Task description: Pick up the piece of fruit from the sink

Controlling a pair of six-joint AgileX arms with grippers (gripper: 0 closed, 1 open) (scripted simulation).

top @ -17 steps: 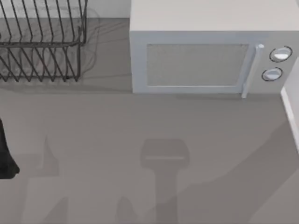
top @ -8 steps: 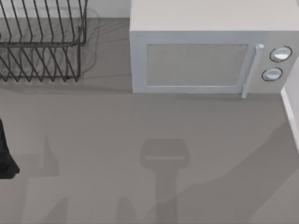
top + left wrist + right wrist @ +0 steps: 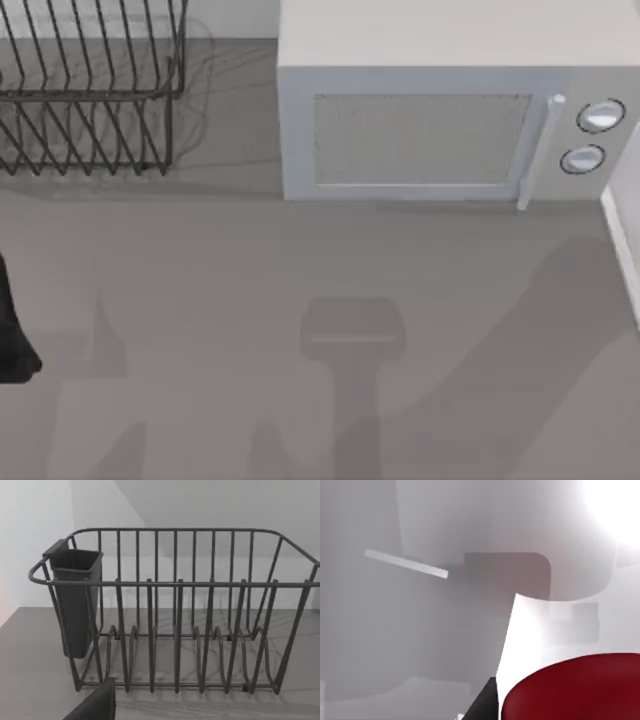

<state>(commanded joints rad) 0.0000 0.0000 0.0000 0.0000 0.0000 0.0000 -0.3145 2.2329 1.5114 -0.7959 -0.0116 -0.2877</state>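
The piece of fruit (image 3: 575,687) is a glossy dark-red rounded lump, very close to the right wrist camera, set against pale sink walls (image 3: 420,640). A dark part of my right gripper (image 3: 485,702) shows just beside it; whether it touches the fruit I cannot tell. My left arm (image 3: 12,330) sits at the counter's far left edge in the top view. A dark tip of my left gripper (image 3: 95,707) points toward the dish rack.
A wire dish rack (image 3: 90,90) with a dark cutlery cup (image 3: 75,600) stands at the back left. A white microwave (image 3: 440,110) fills the back middle and right. A white rim (image 3: 622,240) runs along the counter's right edge.
The broad shadow on the right of the counter has spread up toward the microwave. The left arm has not moved.
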